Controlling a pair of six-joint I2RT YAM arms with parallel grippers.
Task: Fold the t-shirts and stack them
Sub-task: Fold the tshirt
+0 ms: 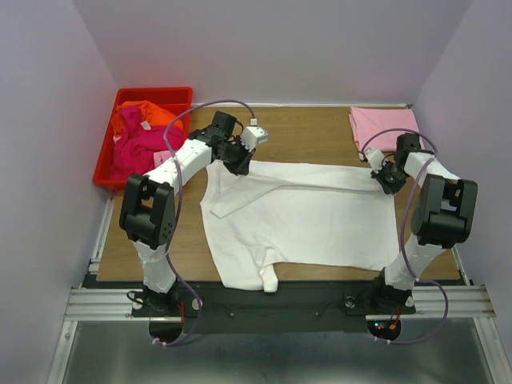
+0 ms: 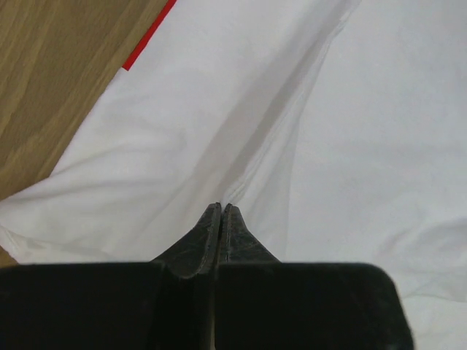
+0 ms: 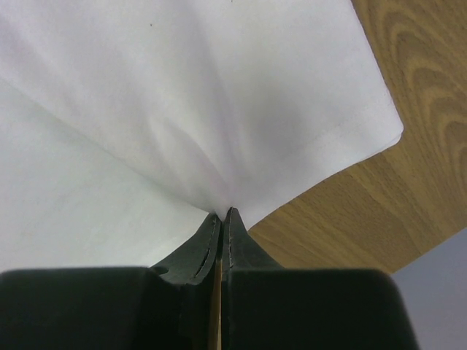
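A large white t-shirt (image 1: 312,216) lies spread on the wooden table (image 1: 312,132), with a fold line along its far edge between the two grippers. My left gripper (image 1: 238,162) is at the shirt's far left corner. In the left wrist view its jaws (image 2: 221,209) are shut, with a crease of the white cloth (image 2: 219,109) running to the tips. My right gripper (image 1: 389,181) is at the far right corner, shut on a pinch of the white cloth (image 3: 219,109); its tips (image 3: 225,212) show this. A folded pale pink t-shirt (image 1: 384,128) lies at the far right. Orange (image 1: 148,114) and magenta (image 1: 140,148) t-shirts lie in the bin.
A red plastic bin (image 1: 108,156) stands at the far left of the table. A thin red strip (image 2: 149,36) shows at the cloth's edge in the left wrist view; I cannot tell what it is. Bare wood (image 3: 408,182) shows right of the shirt's corner. Pale walls enclose the table.
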